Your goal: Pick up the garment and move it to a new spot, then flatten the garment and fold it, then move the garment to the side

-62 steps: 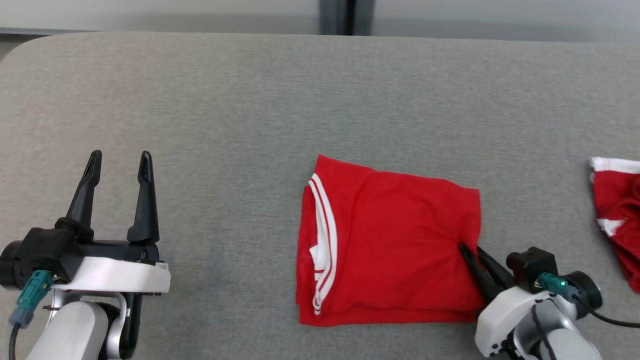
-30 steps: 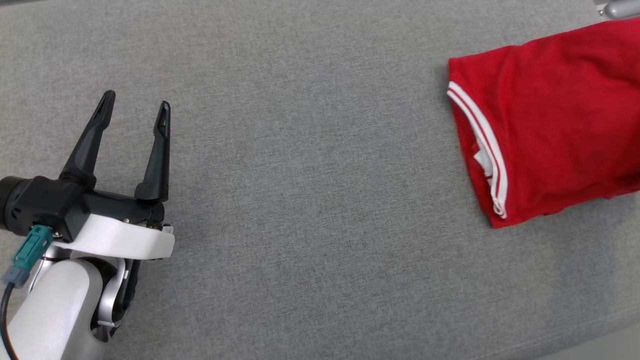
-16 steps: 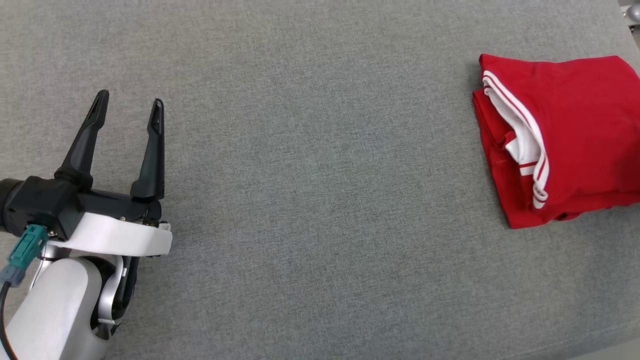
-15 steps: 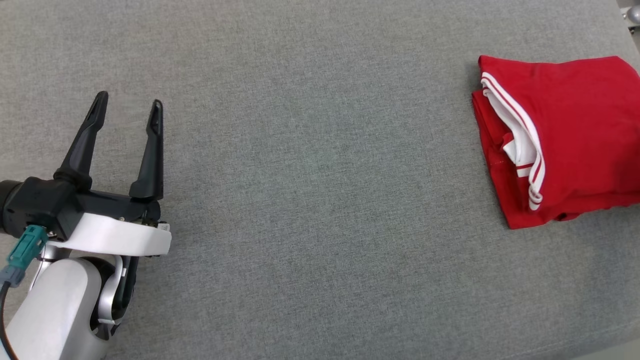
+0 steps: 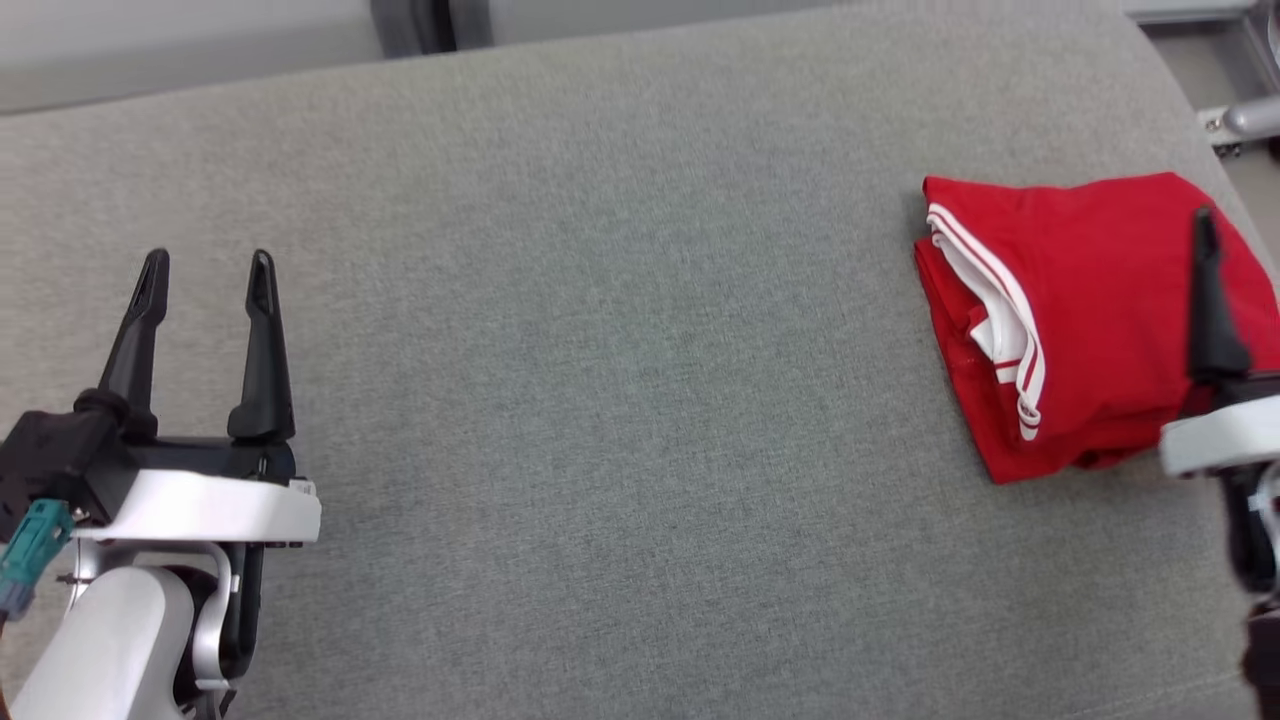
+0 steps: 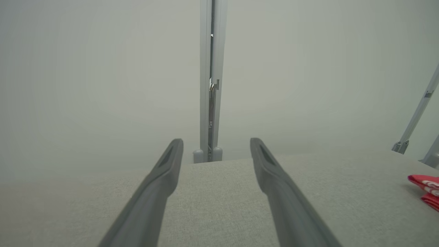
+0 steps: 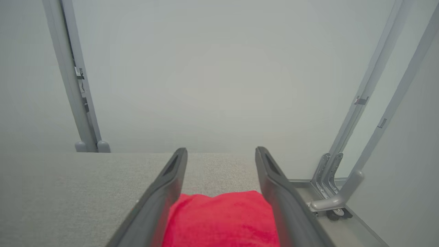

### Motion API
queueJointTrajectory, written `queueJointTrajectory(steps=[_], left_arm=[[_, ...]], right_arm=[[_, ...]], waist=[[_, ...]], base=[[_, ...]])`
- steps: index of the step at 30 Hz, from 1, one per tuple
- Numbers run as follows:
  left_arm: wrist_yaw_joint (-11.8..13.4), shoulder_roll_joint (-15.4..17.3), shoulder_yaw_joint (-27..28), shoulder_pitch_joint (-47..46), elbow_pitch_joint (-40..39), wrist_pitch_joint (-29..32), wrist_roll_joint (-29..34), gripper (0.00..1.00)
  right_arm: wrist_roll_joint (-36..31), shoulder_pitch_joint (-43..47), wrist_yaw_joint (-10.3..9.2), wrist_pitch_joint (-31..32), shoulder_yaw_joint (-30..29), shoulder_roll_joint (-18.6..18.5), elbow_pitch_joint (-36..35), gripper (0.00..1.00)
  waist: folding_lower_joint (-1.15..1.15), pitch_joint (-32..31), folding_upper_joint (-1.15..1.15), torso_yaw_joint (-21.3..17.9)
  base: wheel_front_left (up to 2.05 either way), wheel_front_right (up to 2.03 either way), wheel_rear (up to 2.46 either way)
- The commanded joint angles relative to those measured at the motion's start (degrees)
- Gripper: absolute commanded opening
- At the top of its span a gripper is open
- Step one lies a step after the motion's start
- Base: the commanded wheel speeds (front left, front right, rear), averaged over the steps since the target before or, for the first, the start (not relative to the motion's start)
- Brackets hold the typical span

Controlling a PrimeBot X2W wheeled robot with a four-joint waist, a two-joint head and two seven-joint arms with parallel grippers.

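Right wrist view: the right hand (image 7: 221, 151) has its two fingers spread wide. The folded red garment (image 7: 219, 219) lies below and between them, but the fingers are not pinched on it, so this hand grips nothing. Whether they brush the cloth cannot be told. The grey table (image 7: 68, 185) runs off to the left, and a metal frame leg (image 7: 343, 200) stands just past its right edge.

Left wrist view: the left hand (image 6: 216, 140) is also spread and empty, over bare table. Only a sliver of the garment shows at the far right, red with a white stripe. A grey post (image 6: 211, 85) rises behind the table's far edge.

Head view: the garment lies as a compact folded rectangle near the table's right edge, with the white-striped trim facing left. One dark finger (image 5: 1208, 300) of the right hand stands over its right part. The left hand waits at the near left, well apart.

The cloth looks light, soft and limp, and its stacked layers would likely slide apart if only the top one were lifted. The safest hold is probably a pinch through all layers at a folded edge, near a corner.

The head view gives the garment's whole outline and fold, which neither wrist view does. The right wrist view shows both fingers straddling the cloth, where the head view catches only one.
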Motion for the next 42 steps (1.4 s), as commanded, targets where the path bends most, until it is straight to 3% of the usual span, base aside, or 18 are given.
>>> queueJointTrajectory(steps=[1, 5, 11, 17, 42], left_arm=[[0.7, -0.1, 0.5, 1.0, -0.4, -0.3, -0.2, 1.00], [1.7, -0.2, 1.0, 3.3, -0.9, -0.3, -0.9, 1.00], [3.1, -0.1, 0.2, 6.7, -0.7, 0.3, -0.2, 1.00], [3.6, -0.4, -1.3, 9.1, -0.8, 1.3, 0.1, 1.00], [2.8, 0.4, -4.2, 13.7, 0.3, 2.9, -0.8, 1.00]], right_arm=[[-1.6, 1.6, 0.00, 0.4, -0.2, 1.7, -2.8, 1.00], [-4.0, 5.6, 0.00, 1.6, 0.8, 7.5, -10.4, 1.00], [-5.6, 11.2, 0.00, 4.2, 5.2, 10.9, -16.7, 1.00], [-5.4, 16.0, 0.00, 6.1, 8.2, 11.5, -17.3, 1.00], [-4.3, 24.8, 0.01, 8.5, 3.5, 11.5, -20.3, 1.00]], waist=[[0.00, -2.1, 0.00, 0.9], [0.00, -4.6, 0.00, 2.6], [0.00, -8.3, 0.00, 4.7], [0.00, -10.7, 0.00, 6.2], [0.00, -16.0, 0.00, 6.7]], base=[[0.00, 0.00, 0.00], [0.00, 0.00, 0.00], [0.00, 0.00, 0.00], [0.00, 0.00, 0.00], [0.00, 0.00, 0.00]])
